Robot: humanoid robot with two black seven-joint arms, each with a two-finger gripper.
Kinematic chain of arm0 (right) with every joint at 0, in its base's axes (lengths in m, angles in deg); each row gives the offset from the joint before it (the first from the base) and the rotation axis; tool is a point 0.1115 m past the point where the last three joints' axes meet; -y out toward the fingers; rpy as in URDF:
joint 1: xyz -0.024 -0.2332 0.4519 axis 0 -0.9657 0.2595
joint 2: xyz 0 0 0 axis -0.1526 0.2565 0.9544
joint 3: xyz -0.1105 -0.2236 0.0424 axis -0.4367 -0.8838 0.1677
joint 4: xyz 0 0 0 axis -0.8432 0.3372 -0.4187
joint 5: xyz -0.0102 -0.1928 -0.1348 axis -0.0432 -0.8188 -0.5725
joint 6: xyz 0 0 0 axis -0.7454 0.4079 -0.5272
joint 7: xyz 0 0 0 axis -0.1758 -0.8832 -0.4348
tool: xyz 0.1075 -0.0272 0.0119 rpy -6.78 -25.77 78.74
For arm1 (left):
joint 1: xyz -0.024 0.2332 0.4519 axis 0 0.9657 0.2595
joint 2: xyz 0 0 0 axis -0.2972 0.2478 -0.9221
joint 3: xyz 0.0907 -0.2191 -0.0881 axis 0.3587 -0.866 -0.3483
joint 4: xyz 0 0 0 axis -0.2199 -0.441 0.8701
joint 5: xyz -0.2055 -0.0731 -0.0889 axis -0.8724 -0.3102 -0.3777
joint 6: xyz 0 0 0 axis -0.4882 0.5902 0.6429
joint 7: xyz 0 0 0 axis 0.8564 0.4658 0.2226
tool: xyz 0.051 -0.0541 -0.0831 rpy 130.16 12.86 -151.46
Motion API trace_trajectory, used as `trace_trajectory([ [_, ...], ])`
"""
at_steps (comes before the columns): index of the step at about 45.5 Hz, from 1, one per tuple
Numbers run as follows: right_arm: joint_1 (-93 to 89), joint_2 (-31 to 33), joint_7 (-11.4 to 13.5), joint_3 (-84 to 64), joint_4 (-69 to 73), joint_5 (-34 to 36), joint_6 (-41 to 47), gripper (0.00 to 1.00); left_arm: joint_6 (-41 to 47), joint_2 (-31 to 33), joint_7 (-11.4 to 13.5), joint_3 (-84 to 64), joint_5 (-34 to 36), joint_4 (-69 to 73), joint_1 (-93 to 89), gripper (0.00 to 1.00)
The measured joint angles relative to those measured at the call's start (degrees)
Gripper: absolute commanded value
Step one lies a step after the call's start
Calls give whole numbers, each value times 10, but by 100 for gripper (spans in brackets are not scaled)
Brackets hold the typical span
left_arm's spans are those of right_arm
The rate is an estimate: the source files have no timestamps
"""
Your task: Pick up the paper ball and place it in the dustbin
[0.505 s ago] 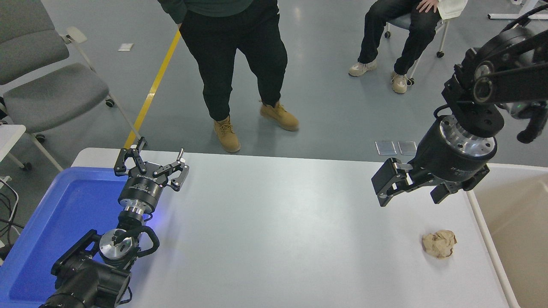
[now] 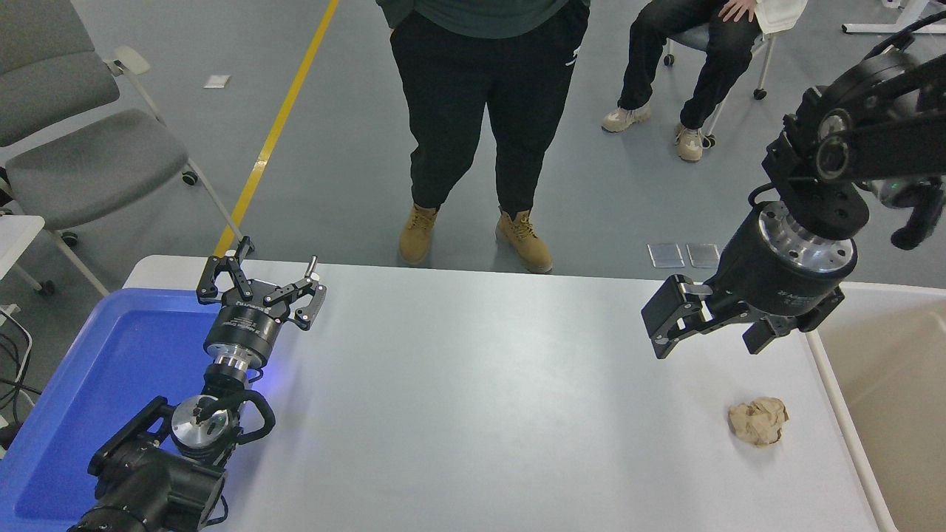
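We see the right gripper (image 2: 715, 325) hanging above the white table (image 2: 473, 384) with its two black fingers (image 2: 665, 316) spread wide apart, holding nothing and touching nothing. Below those fingers and a little toward the camera lies the paper ball (image 2: 758, 421), a crumpled tan wad resting alone on the tabletop, clear of the fingertips and with nothing between it and them. Just to the right of the fingers and the ball runs the white rim of the dustbin (image 2: 839, 399), a beige bin standing against the table's right edge; the ball sits near that rim but outside the bin. Far off to the left of these fingers, the left gripper (image 2: 260, 281) is parked at the lower left, pointing away from us, its fingers also splayed open and empty, hovering over the inner edge of a blue tray (image 2: 96, 369) that lies on the table's left end. Beyond the table's far side, a person in black trousers and tan boots (image 2: 473, 236) stands facing the table, and a second person sits on a wheeled chair (image 2: 676, 52) farther back toward the right. Grey chairs (image 2: 81, 155) stand on the floor at the far left, beside a yellow floor line (image 2: 277, 125).
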Motion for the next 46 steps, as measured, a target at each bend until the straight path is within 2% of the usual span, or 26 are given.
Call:
trace_trajectory([
  [7,-14,4,0,0,-9,-3,-15,100,0,0,0,0,0,0,0,99],
  [13,-37,23,0,-2,-19,-32,-34,100,0,0,0,0,0,0,0,99],
  [27,-182,110,0,-21,-101,-199,-125,100,0,0,-1,1,0,0,0,99],
  [38,-399,178,0,50,-239,-329,-190,100,0,0,-1,1,0,0,0,99],
  [46,-528,200,0,121,-320,-378,-215,100,0,0,-1,1,0,0,0,99],
])
